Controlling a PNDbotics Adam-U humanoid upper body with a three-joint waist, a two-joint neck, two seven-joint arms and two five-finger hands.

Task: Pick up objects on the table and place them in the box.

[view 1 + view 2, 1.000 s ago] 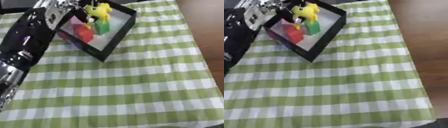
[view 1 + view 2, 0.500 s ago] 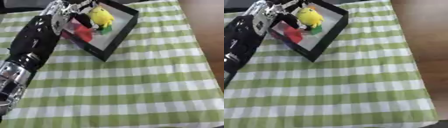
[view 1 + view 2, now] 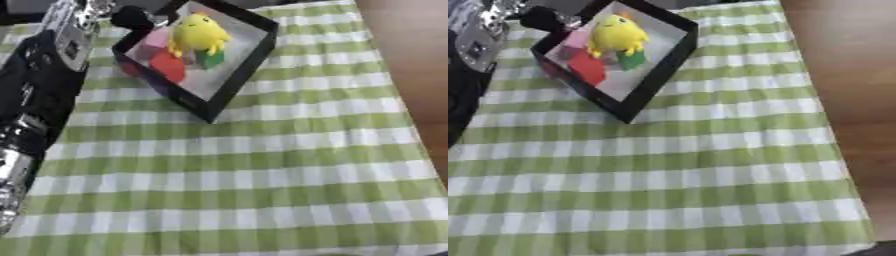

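Our left arm (image 3: 39, 100) runs up the left edge, its left hand (image 3: 131, 17) at the black box's (image 3: 236, 75) far-left corner; we cannot tell how its fingers stand. Just right of it, inside the box, the yellow duck toy (image 3: 199, 34) sits atop pink, red and green blocks (image 3: 166, 65). Our right hand is unseen.

Left arm (image 3: 39, 95) enters from left edge, black with silver joints, reaching toward upper left; left hand (image 3: 131, 17) at top, fingers unclear.
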